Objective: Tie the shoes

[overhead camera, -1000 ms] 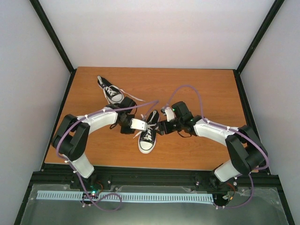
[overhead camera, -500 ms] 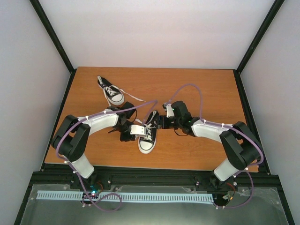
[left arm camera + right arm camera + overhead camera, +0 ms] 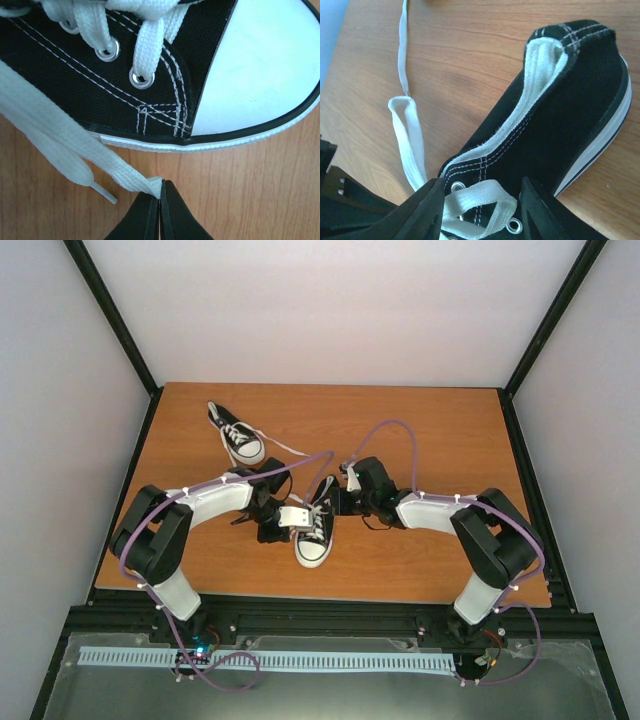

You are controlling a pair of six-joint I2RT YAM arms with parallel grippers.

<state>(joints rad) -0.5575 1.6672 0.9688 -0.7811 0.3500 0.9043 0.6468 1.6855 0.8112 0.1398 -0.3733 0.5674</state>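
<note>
One black sneaker (image 3: 313, 543) with a white toe cap lies mid-table, toe toward the arms; the other shoe (image 3: 240, 440) lies at the back left. My left gripper (image 3: 298, 519) is at the near shoe's left side. In the left wrist view it (image 3: 160, 192) is shut on a flat white lace (image 3: 115, 167) on the wood beside the sole, near the toe cap (image 3: 260, 65). My right gripper (image 3: 335, 502) is at the shoe's right side. In the right wrist view it (image 3: 482, 212) is open, with its fingers (image 3: 422, 210) either side of a lace loop (image 3: 480, 197) at the top eyelets.
A second lace loop (image 3: 407, 130) trails from the shoe onto the wooden table (image 3: 440, 430). The far shoe's lace (image 3: 285, 448) lies loose toward the middle. Black frame posts and white walls bound the table on three sides.
My right gripper has moved left onto the near shoe's upper. My left gripper shifted slightly nearer along the shoe's left side and then stayed.
</note>
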